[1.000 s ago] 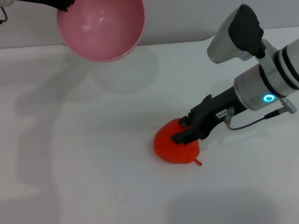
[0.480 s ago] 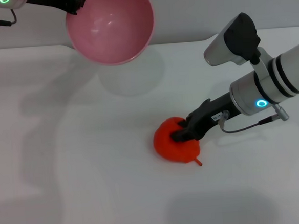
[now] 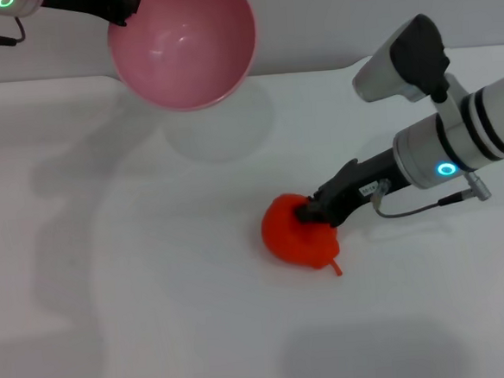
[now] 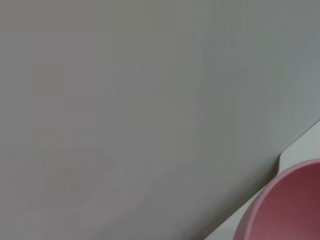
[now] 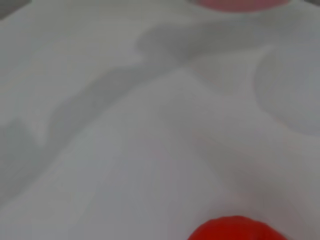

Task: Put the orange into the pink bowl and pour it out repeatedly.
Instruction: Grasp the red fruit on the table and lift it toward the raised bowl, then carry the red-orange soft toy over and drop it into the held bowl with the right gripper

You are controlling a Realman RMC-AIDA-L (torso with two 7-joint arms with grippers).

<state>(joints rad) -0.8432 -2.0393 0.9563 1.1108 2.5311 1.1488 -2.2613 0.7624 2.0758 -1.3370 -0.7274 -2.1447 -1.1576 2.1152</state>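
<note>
The orange (image 3: 290, 238) lies on the white table (image 3: 139, 301), right of centre, its stem nub pointing to the front right. My right gripper (image 3: 308, 212) reaches in from the right and is shut on the orange's upper right side. Only the top of the orange (image 5: 235, 231) shows in the right wrist view. The pink bowl (image 3: 181, 42) hangs in the air at the back left, tilted so that its empty inside faces me. My left gripper (image 3: 124, 6) is shut on its rim. An edge of the bowl (image 4: 290, 205) shows in the left wrist view.
The bowl's shadow falls on the table just under it, near the table's rounded back edge (image 3: 226, 70). A grey wall (image 4: 125, 100) stands behind. The right arm's cable (image 3: 418, 208) loops beside the wrist.
The bowl moved a little to the right and now holds still. The right arm shifted slightly right and its fingers drew back to the orange's upper right; the orange nudged a little rightward.
</note>
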